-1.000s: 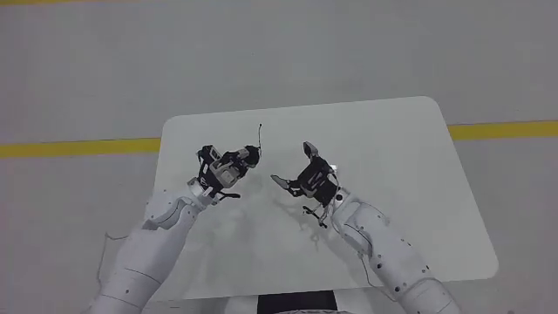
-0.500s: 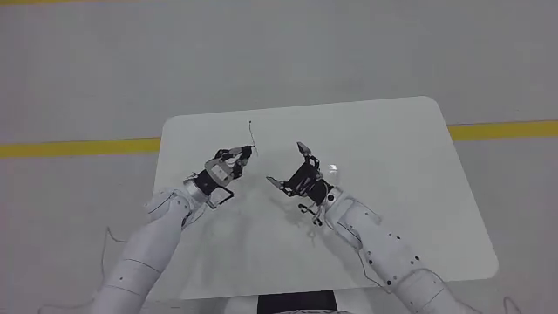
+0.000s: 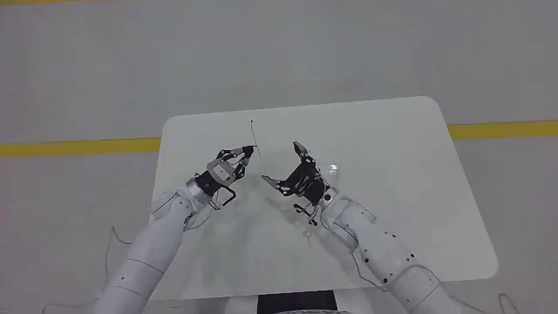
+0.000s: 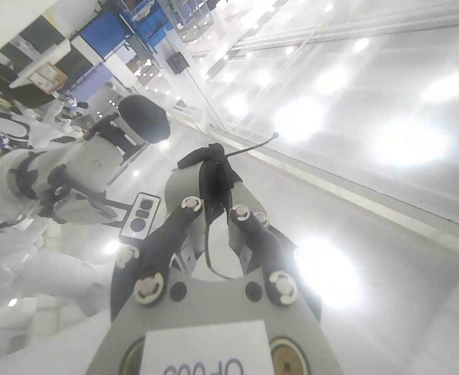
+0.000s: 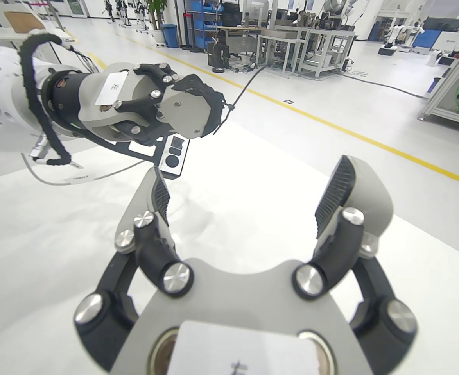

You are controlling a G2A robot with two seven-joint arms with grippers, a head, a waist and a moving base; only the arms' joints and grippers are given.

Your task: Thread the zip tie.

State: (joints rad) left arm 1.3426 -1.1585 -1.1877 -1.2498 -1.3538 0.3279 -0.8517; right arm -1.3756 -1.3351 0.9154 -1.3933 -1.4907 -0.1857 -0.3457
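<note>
Zip tie (image 5: 245, 88) slender, right end effector (image 5: 251, 168) ribbed

You see a black zip tie (image 5: 245, 88) against a white tabletop (image 3: 392, 139) and a pale grey floor (image 3: 261, 44) crossed by yellow lines (image 3: 78, 147). The left gripper (image 5: 218, 110) is grey with black-wrapped fingertips; the right gripper (image 5: 253, 185) is light grey, with black ribbed pads (image 5: 333, 193).

I've got the zip tie (image 5: 245, 88) reading as thin, smooth black plastic. The left gripper (image 5: 217, 108) has a matt grey shell, and its fingertips (image 5: 208, 93) are wrapped in rough black cloth or tape. On the right gripper (image 5: 253, 185) I see ribbed black pads (image 5: 333, 193) and shiny metal bolts (image 5: 178, 273). The table (image 5: 77, 216) is smooth matt white.
</note>
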